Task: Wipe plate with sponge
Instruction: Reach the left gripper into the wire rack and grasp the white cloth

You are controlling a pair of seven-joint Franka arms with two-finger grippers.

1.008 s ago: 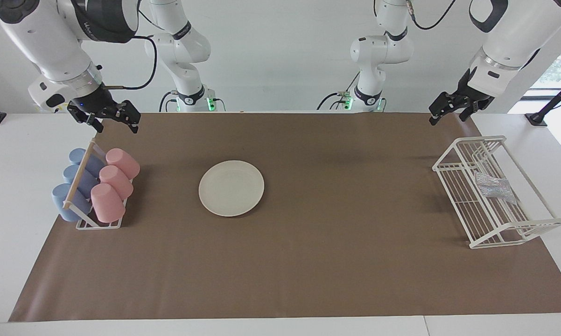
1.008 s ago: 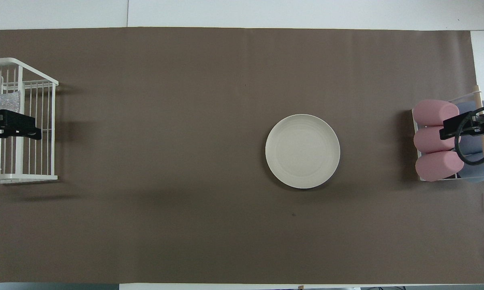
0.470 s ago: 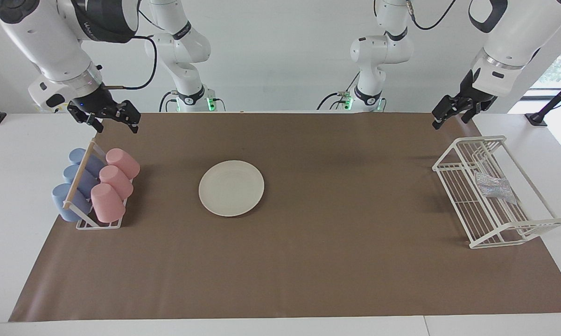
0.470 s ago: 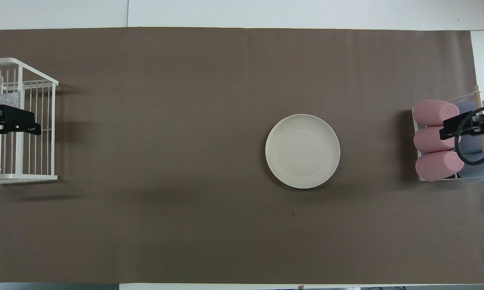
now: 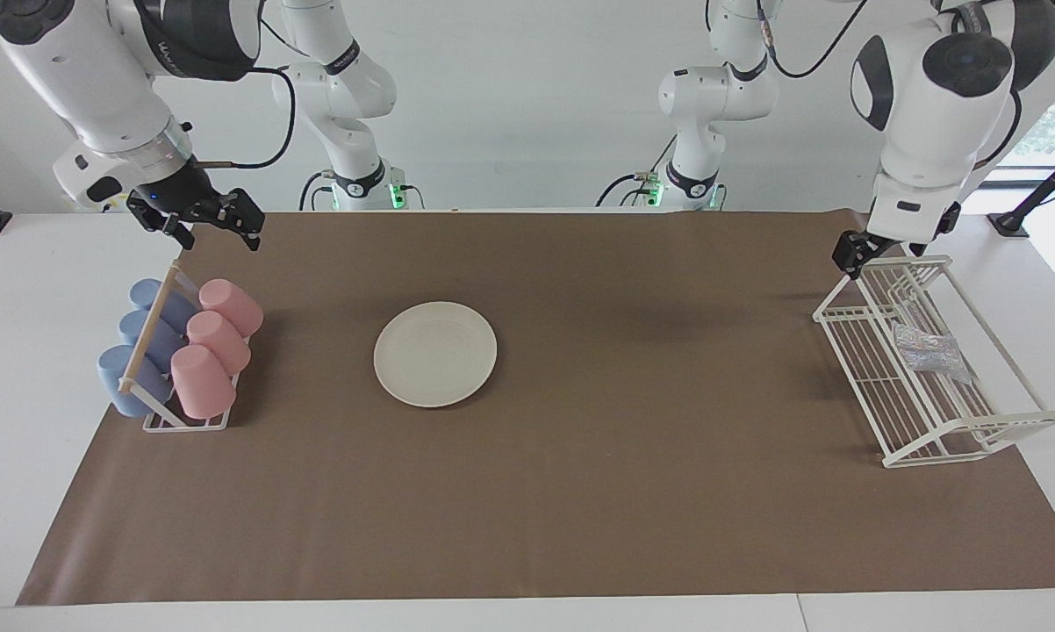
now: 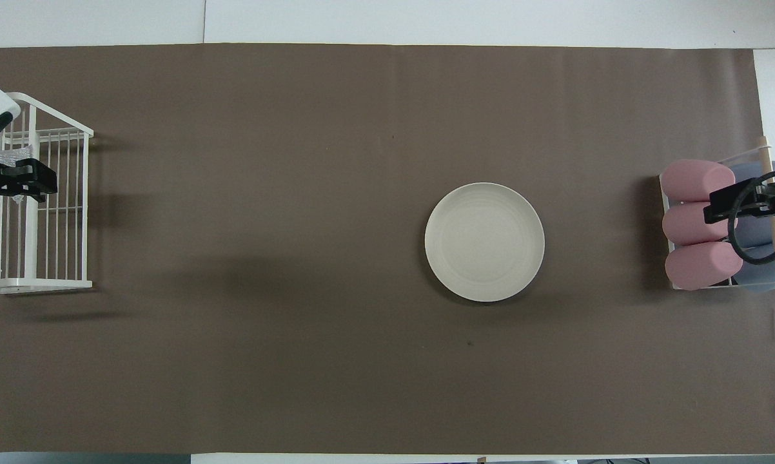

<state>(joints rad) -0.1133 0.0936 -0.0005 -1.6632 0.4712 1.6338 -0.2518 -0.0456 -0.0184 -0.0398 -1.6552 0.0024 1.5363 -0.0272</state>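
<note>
While both grippers (image 5: 852,257) (image 5: 201,224) hung open, we saw bare mat (image 5: 650,369) around the plate (image 5: 435,354); only the facing view showed the sponge (image 5: 929,351) whole.

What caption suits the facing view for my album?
Left pincer open over the white rack holding the sponge; plate mid-mat; right pincer waits above the cups.

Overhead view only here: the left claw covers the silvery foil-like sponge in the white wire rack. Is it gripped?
Observer: No. The left claw hangs open in the air above the white wire rack. The silvery foil-like sponge lies untouched on the rack's shelf.
Operator: Is the right claw on the pink cups?
Observer: No. The right claw is open and raised, clear of the pink plastic cups.
</note>
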